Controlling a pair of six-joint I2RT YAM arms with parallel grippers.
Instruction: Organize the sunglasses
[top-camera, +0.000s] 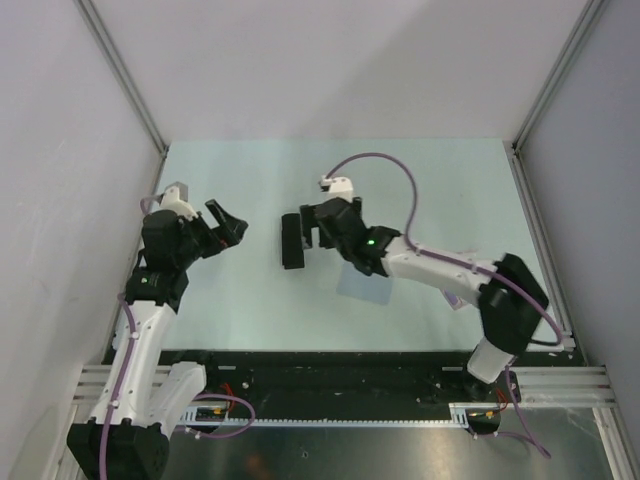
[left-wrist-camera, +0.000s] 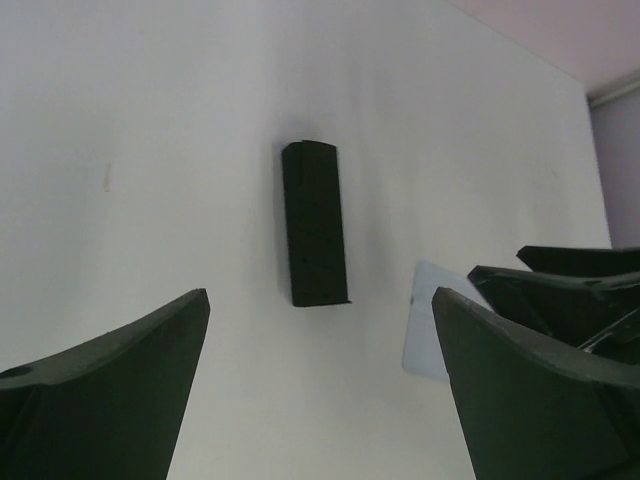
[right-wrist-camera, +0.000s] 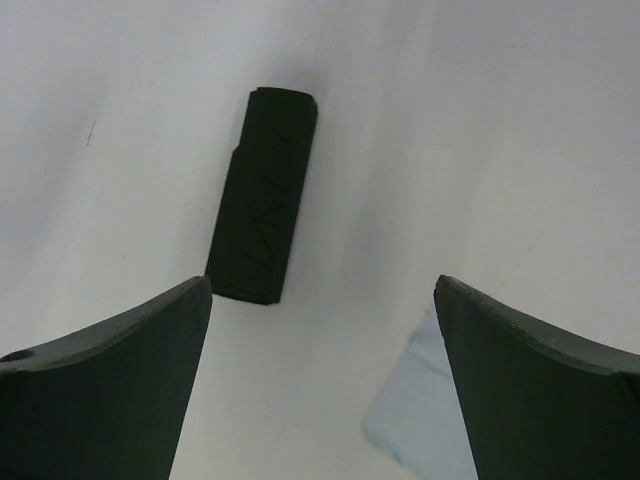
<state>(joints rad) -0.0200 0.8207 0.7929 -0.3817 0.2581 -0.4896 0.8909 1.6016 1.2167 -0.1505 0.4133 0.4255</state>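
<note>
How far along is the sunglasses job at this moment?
Not done: the black case lies shut and the sunglasses show in part under the right arm, outside it. In hand: nothing; left tool and right tool are both open, empty. Left: the sunglasses, and perhaps the blue cloth, loose beside the case.

Pale blue cloth (top-camera: 360, 284) half hidden under right arm (top-camera: 440, 266); from right wrist, clipped at 5 o'clock by right gripper (right-wrist-camera: 322, 287).
</note>
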